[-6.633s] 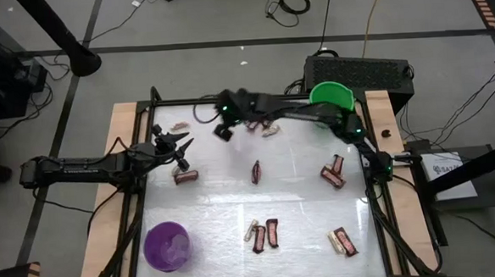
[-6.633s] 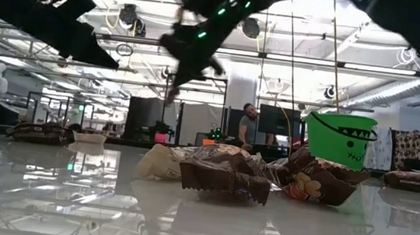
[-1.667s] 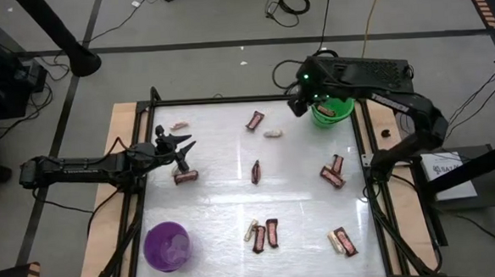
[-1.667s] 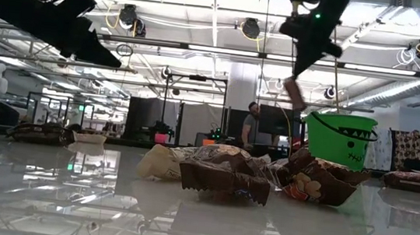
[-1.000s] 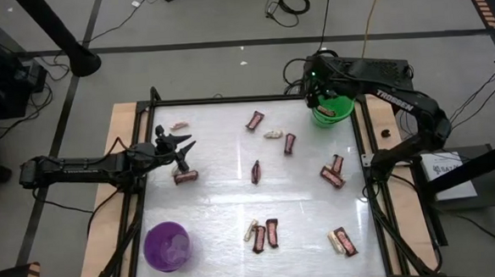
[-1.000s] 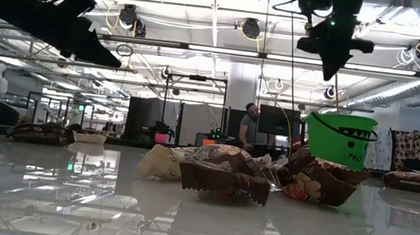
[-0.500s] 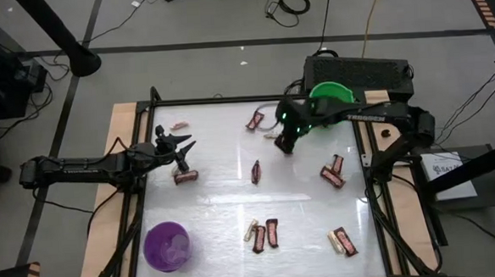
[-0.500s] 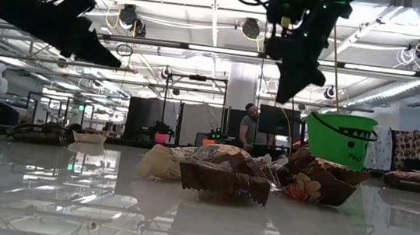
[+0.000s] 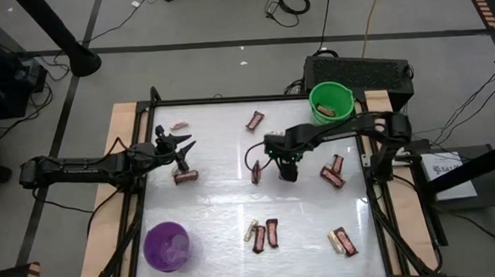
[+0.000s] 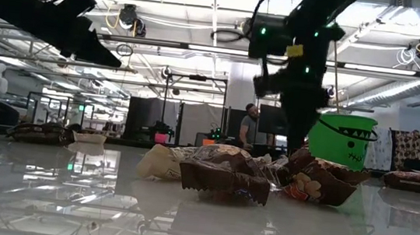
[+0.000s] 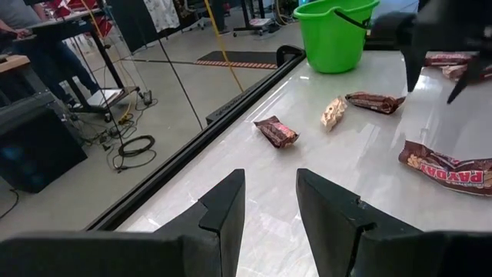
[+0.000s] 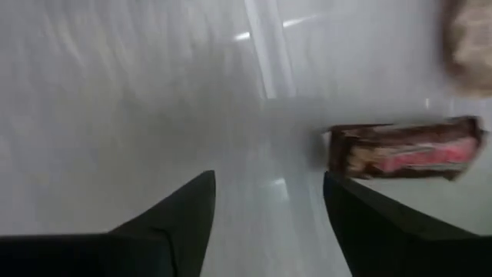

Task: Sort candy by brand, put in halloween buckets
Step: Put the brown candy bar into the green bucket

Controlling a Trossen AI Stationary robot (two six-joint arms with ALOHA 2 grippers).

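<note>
Right wrist view, red-brown candy (image 12: 403,152), glossy wrapper

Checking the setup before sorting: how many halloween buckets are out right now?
2: a green bucket at the table's upper right corner in the high view, and a purple bucket at its lower left corner.

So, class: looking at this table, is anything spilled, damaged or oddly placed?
Nothing stands out. Candy bars lie scattered flat on the table, none visibly torn. The green bucket and purple bucket stand upright at opposite corners. The right gripper, open, is over the middle; the left gripper waits, open.
</note>
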